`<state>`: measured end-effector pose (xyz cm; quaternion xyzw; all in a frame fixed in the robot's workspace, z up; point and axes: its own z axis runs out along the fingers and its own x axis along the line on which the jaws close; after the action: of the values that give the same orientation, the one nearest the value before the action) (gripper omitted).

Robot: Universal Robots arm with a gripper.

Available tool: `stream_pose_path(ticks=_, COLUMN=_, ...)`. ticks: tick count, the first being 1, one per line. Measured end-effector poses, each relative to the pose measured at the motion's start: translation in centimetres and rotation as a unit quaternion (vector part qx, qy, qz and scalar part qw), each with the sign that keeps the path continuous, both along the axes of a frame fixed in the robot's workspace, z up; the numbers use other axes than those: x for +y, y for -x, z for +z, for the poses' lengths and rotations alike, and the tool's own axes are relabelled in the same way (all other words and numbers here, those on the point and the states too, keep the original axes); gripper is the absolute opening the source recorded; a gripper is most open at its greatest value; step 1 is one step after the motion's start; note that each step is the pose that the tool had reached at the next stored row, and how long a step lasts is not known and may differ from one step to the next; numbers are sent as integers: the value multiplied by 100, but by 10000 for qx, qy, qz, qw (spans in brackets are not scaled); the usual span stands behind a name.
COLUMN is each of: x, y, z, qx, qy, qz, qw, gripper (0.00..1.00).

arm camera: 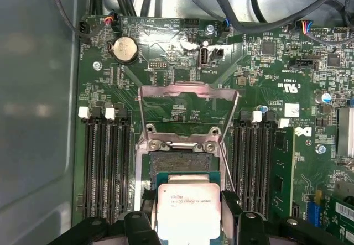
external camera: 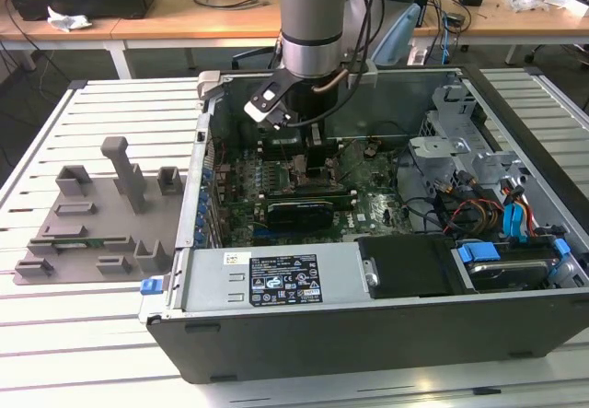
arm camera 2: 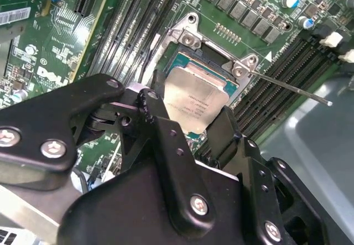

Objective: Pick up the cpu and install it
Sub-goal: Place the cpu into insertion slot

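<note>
gripper (arm camera: 189, 199) pinching cpu (arm camera: 189, 216) by opposite edges at open socket (arm camera: 180, 165); load frame (arm camera: 188, 94) flipped up, memory slots (arm camera: 105, 167) flanking.

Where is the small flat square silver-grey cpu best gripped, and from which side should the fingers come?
Grip the silver-grey square cpu by two opposite thin edges, probably straight down from above: it lies flat, and its smooth top gives no hold. The raised grey metal socket plate leaves those edges free. The black gripper holds them.
</note>
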<state>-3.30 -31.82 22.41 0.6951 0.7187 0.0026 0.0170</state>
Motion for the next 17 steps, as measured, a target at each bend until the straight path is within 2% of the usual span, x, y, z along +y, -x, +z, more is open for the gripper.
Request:
stream_pose_path(ticks=12, x=0, y=-48, z=-111, qx=4, qy=10, qz=-2, qw=10000, gripper=55)
stream_pose_path(ticks=17, x=1, y=-50, z=-166, qx=4, qy=10, qz=-100, qw=9999, gripper=55)
